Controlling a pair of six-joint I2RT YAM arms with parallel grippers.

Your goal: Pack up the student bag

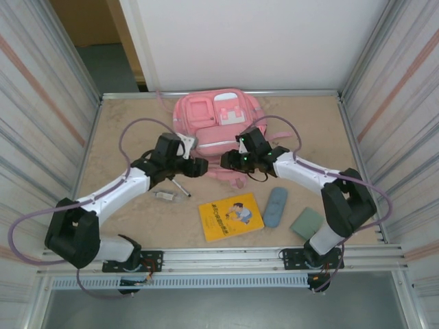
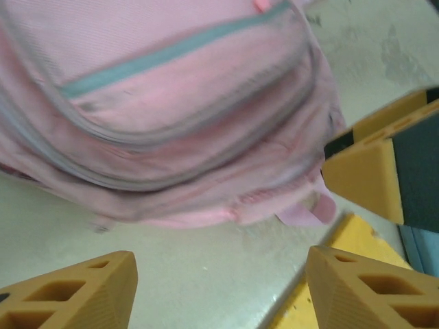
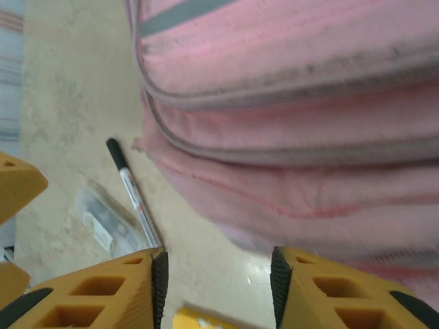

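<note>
1. The student bag (image 1: pixel 218 123) lay flat at the far middle of the tabletop (image 1: pixel 322 130), close to the back wall, with its white-trimmed front pockets facing up.
2. My left claw (image 2: pixel 221 274) hung well above the tabletop just in front of the bag's near edge. Its jaws stood well apart, with bare tabletop between them and nothing held.
3. My right claw (image 3: pixel 218 260) sat at that same near edge, pointing toward the left one. Its jaws were also apart, with nothing between the black pads. One finger overlapped the pink fabric in the right wrist view, and I could not tell whether it touched.
4. From above, the two claws came nearly tip to tip in front of the bag.
5. A pen (image 3: pixel 134 199) with a black cap lay on the tabletop beside the bag's near left corner. A small clear packet (image 3: pixel 103 219) lay just beside it.
6. A yellow book (image 1: pixel 231 216) lay flat nearer my bases, between the arms. A blue-grey pencil case (image 1: pixel 276 205) lay just to its right. A grey-green flat square (image 1: pixel 306 223) lay further right, near the right arm.
7. The left wrist view was blurred, so I could not tell whether the main compartment stood open.
</note>
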